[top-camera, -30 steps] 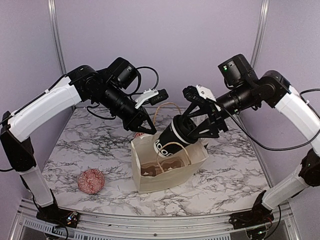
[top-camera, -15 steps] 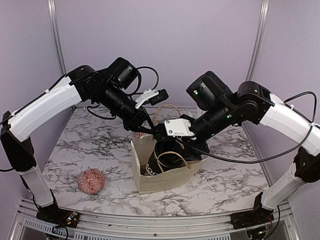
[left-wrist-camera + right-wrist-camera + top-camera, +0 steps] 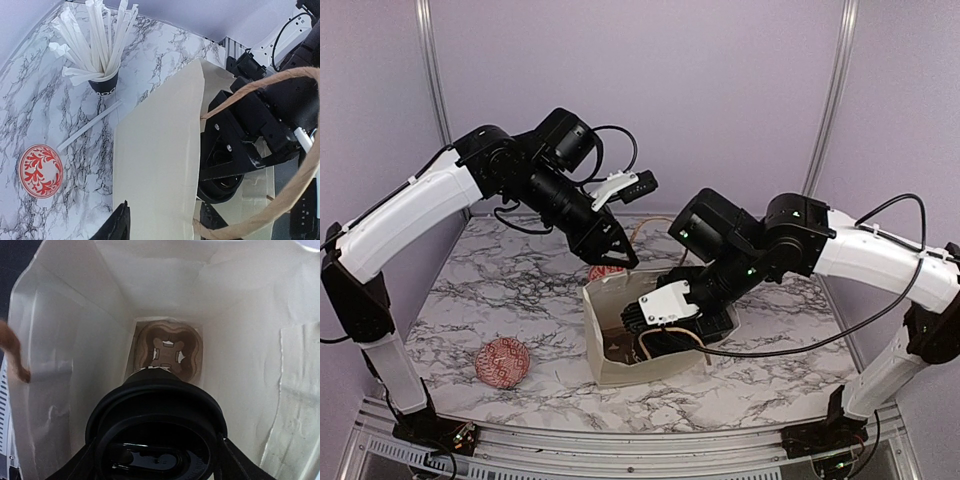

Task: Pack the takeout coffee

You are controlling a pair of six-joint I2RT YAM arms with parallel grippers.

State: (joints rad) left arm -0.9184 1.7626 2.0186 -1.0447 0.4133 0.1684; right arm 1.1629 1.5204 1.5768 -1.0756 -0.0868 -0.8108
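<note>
The takeout coffee (image 3: 157,405), a black cup with its black lid on, hangs upright inside the cream paper bag (image 3: 620,368). My right gripper (image 3: 157,457) is shut on it at the lid, one finger on each side. Below it, on the bag's floor, lies a brown cardboard cup carrier (image 3: 167,352). In the top view my right gripper (image 3: 655,322) reaches down into the bag's mouth. My left gripper (image 3: 618,258) hovers open just above the bag's back left corner. In the left wrist view its fingers (image 3: 121,224) stand apart on either side of the bag's wall (image 3: 157,150).
A black cup full of white wrapped straws (image 3: 102,82) stands behind the bag, with one loose straw (image 3: 90,125) on the marble. A red-and-white bowl (image 3: 503,362) sits front left and another (image 3: 598,271) just behind the bag. The bag's brown handle (image 3: 280,80) arches over its mouth.
My right arm has swung down and lowered the coffee from above the bag into it. My left gripper has opened, let go of the bag's rim and risen slightly.
</note>
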